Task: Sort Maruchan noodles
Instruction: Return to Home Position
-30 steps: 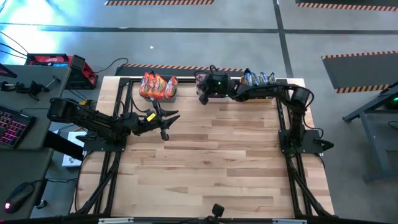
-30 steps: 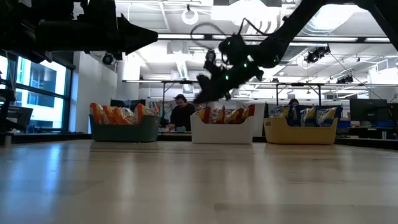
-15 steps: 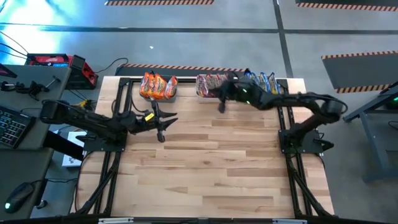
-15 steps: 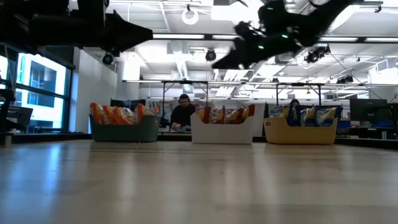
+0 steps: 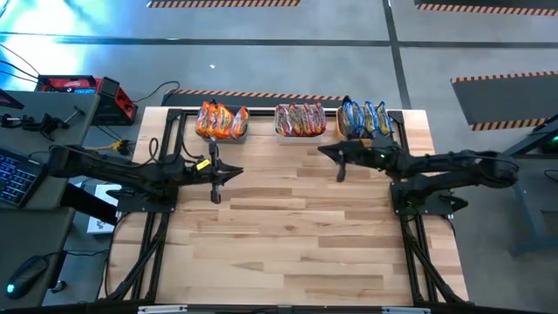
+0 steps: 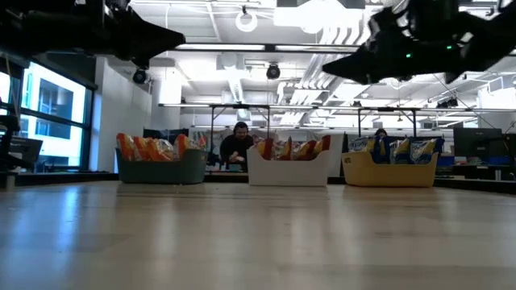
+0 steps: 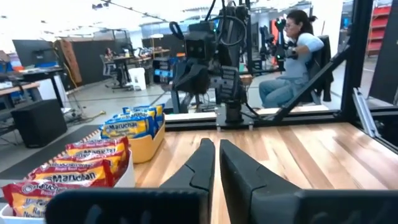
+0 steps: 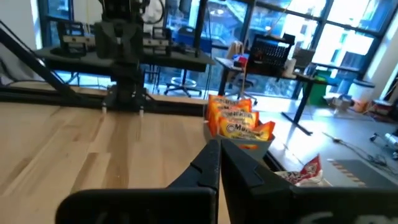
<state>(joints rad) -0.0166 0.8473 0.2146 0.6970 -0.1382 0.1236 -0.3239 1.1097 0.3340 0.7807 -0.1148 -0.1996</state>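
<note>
Packets point(image 5: 301, 119) are standing in bins point(image 6: 288, 174) off to the side of left gripper point(image 7: 214, 148) and right gripper point(image 8: 219, 146), both closed, apparently empty. I'm judging them light, crinkly, brittle: pinching a flat edge.

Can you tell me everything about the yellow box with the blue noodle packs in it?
The yellow bin is a small, smooth, plastic-looking tub with an open top. It stands upright on the wooden table, at the far edge near the right corner. Yellow-and-blue noodle packets stand on edge inside, poking above its rim. Nothing else touches it.
</note>
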